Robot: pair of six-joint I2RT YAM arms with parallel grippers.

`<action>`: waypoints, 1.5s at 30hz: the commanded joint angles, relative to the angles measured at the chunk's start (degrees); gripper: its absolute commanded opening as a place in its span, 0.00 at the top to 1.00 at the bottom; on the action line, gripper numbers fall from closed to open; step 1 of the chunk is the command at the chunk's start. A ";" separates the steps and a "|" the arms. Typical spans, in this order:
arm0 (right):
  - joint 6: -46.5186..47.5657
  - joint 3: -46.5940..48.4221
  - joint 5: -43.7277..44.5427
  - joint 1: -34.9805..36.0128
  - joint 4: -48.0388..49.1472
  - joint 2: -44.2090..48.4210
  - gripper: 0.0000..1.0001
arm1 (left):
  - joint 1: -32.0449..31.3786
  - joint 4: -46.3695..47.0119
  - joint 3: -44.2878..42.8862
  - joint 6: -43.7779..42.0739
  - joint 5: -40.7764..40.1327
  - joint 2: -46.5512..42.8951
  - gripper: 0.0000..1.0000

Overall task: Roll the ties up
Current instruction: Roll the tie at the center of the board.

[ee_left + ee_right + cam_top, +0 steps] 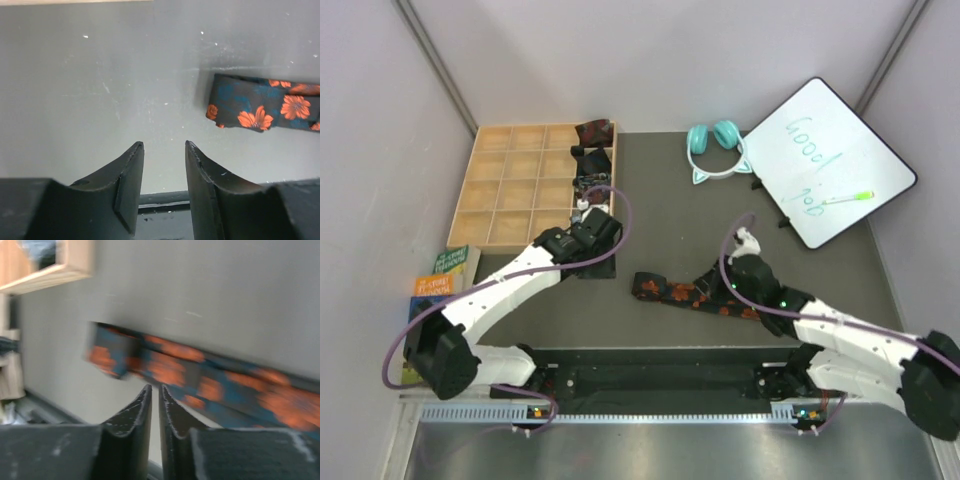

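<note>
floral tie (pixel 690 292) flat on grey worktop (pixel 670 200) at centre frame, left tool (pixel 164 145) apart (empty), right tool (pixel 155 388) nearly together

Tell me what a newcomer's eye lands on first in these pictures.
First, the black tie with orange flowers, lying unrolled across the middle of the dark table. Next, the teal cat-ear headphones at the far edge, with the whiteboard reading "Good job" beside them at far right. At far left sits a wooden compartment tray with rolled ties in its right-hand column.
</note>
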State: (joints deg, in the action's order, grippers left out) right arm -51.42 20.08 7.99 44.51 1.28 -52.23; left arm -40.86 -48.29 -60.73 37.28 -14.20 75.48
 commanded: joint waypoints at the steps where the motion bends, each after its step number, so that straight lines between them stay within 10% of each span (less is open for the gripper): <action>1: 1.41 11.11 -10.80 0.31 5.57 -9.62 0.93 | 1.57 8.47 3.86 -2.82 6.11 -4.64 0.57; 21: -0.97 21.32 -19.24 1.54 9.62 -31.70 1.00 | 9.22 18.93 11.86 -2.39 19.29 -5.96 0.57; 45: 0.62 15.26 -15.37 1.19 11.99 -36.81 1.00 | 9.75 37.55 18.54 -2.21 33.09 1.68 0.44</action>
State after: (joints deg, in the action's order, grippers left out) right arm -52.01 36.27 -8.69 45.56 11.16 -88.07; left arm -31.35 -18.00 -43.62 35.27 15.77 75.68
